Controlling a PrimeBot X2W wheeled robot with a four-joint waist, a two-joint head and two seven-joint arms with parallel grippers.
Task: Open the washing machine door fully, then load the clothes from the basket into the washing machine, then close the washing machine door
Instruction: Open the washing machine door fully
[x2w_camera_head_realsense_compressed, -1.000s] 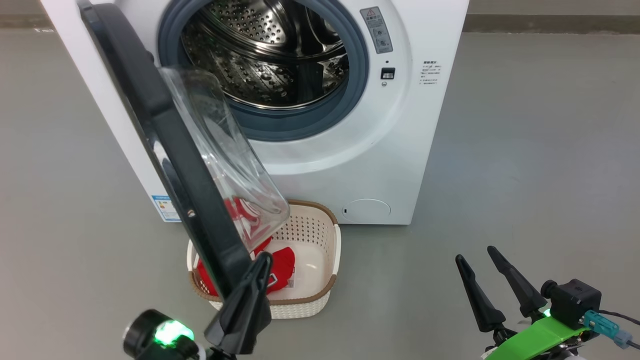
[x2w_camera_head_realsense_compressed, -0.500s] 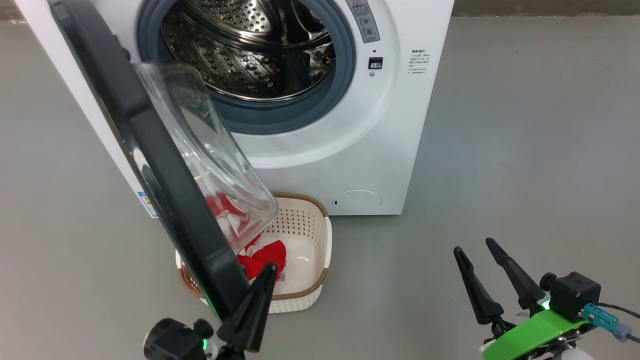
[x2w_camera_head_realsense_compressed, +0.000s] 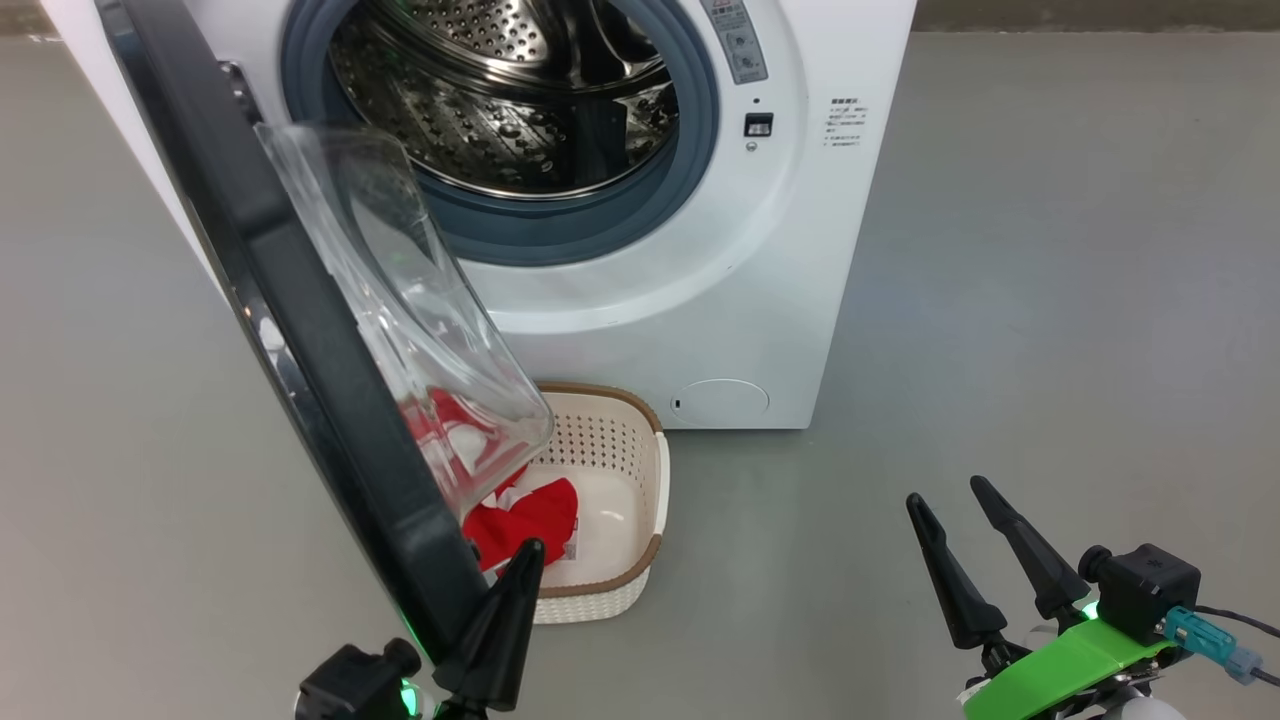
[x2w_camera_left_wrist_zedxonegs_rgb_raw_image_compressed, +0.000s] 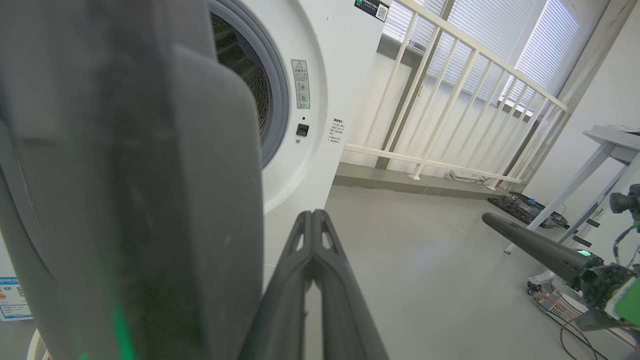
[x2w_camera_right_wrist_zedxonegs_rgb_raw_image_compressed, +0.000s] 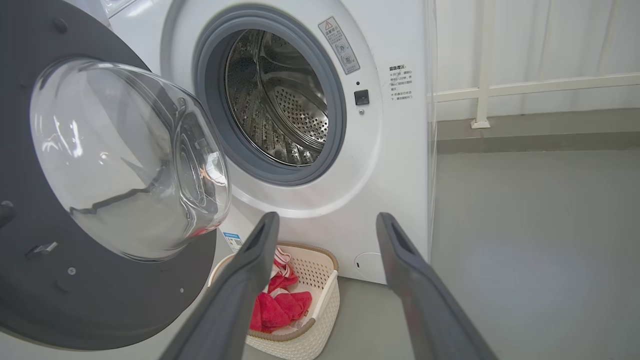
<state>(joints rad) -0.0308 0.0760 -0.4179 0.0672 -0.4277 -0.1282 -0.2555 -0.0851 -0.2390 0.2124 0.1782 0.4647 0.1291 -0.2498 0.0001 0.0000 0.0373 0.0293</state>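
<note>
Door (x2w_camera_head_realsense_compressed: 300, 330) partly open, standing over the basket (x2w_camera_head_realsense_compressed: 655, 500), which sits on the floor against the washer's (x2w_camera_head_realsense_compressed: 760, 290) front. Left pincer (x2w_camera_head_realsense_compressed: 530, 550) clenched and empty at the door's free lower edge; right pincer (x2w_camera_head_realsense_compressed: 948, 492) released, well apart. The door is probably rigid and glossy: push on its rim, not the glass. The clothes (x2w_camera_head_realsense_compressed: 535, 515), in the basket's left end, look soft and light: pinch a raised fold.

you have: washing machine door (x2w_camera_right_wrist_zedxonegs_rgb_raw_image_compressed: 120, 165) open at frame left; basket (x2w_camera_right_wrist_zedxonegs_rgb_raw_image_compressed: 325, 310) with clothes (x2w_camera_right_wrist_zedxonegs_rgb_raw_image_compressed: 280, 310) bottom centre; right gripper (x2w_camera_right_wrist_zedxonegs_rgb_raw_image_compressed: 327, 220) spread.
</note>
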